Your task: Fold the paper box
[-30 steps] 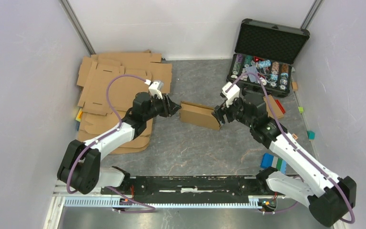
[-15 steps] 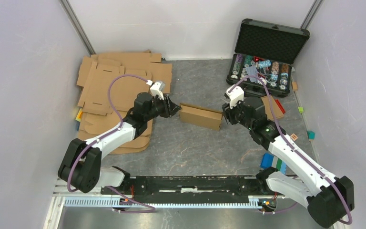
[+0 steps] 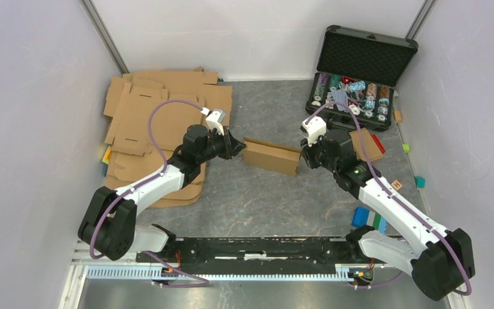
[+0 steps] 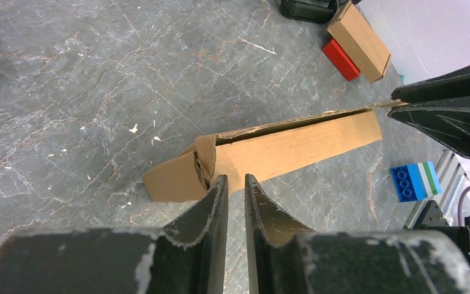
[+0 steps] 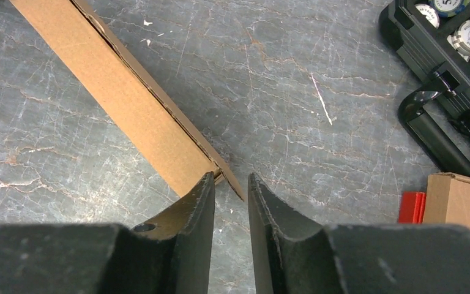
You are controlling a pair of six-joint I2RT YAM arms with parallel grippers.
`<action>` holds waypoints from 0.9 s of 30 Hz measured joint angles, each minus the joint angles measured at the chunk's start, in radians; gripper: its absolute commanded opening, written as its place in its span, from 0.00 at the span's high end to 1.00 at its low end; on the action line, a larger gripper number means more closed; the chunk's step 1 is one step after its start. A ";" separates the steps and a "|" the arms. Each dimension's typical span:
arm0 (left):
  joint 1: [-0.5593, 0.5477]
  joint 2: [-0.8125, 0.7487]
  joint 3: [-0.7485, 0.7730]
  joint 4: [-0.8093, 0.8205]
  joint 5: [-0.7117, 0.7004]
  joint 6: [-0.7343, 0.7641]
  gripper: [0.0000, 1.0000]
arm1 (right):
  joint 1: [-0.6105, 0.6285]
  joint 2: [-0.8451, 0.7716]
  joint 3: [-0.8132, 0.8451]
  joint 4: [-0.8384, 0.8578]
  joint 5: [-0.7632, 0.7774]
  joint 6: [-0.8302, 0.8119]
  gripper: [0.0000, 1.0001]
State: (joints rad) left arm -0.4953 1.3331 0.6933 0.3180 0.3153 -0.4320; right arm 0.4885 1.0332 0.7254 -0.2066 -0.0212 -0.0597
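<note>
While working the two ends of the paper box, treat both grips as one move. Find it lying mid-surface, between the two arms, long and shallow, set a little askew in the overhead view, with its top seam gaping slightly along the length.

Left pincer: narrowed to a slit just at the box's left end, right beside the end wall, with nothing visibly caught between the fingers. Right pincer: likewise narrowed, with a thin corner of flap poking into the gap. Cannot tell whether truly pinched or merely straddled.

Probably the closing-up of the ends, with most of the folding done. Go in low and square to each end, not at a slant, to avoid creasing the corrugated card off its score line. Press inward from both ends together and evenly, so as not to shove so light a box along the grey marbled top. Take the loose right corner well into the gap before squeezing, a grip on the tip alone being likely to slip or tear. Ease off on seeing the seam lie flat. Keep the left elbow off the spare blanks.
</note>
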 measured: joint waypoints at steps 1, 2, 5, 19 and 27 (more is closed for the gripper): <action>-0.001 0.000 0.001 -0.001 0.000 0.001 0.79 | 0.000 0.001 0.000 -0.001 0.000 0.002 0.70; -0.003 0.000 0.002 -0.002 0.000 0.003 0.80 | 0.000 0.003 0.000 -0.002 0.000 0.003 0.72; -0.007 0.000 0.002 -0.006 -0.002 0.008 0.81 | 0.000 0.010 0.000 -0.004 0.000 0.004 0.75; -0.023 -0.037 0.012 -0.061 -0.106 0.032 0.72 | 0.000 0.014 0.002 -0.006 0.000 0.011 0.64; -0.023 -0.081 0.011 -0.070 -0.166 0.035 0.64 | -0.007 0.013 0.002 -0.013 0.003 0.011 0.63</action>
State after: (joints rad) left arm -0.5179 1.2518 0.7040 0.2481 0.1497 -0.3973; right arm 0.4816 1.0462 0.7273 -0.2199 -0.0177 -0.0486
